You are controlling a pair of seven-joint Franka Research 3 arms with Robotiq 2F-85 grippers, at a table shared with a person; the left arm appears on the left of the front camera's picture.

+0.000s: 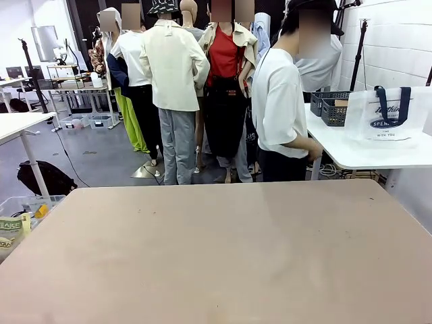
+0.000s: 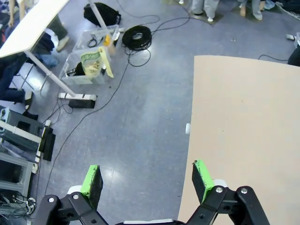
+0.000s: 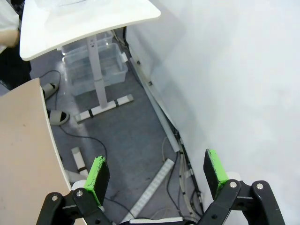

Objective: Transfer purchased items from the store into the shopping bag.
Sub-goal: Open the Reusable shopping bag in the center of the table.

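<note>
From the front, the crinkly translucent shopping bag (image 1: 389, 116) stands on the smooth white desk (image 1: 364, 156), far right. At the wrists, my left end effector (image 2: 146, 174) and right end effector (image 3: 156, 165) gape empty above the grey floor (image 2: 140, 117).

left gripper (image 2: 146, 177): jaws wide apart, empty, pointing down | right gripper (image 3: 156, 168): jaws wide apart, empty, pointing down
</note>
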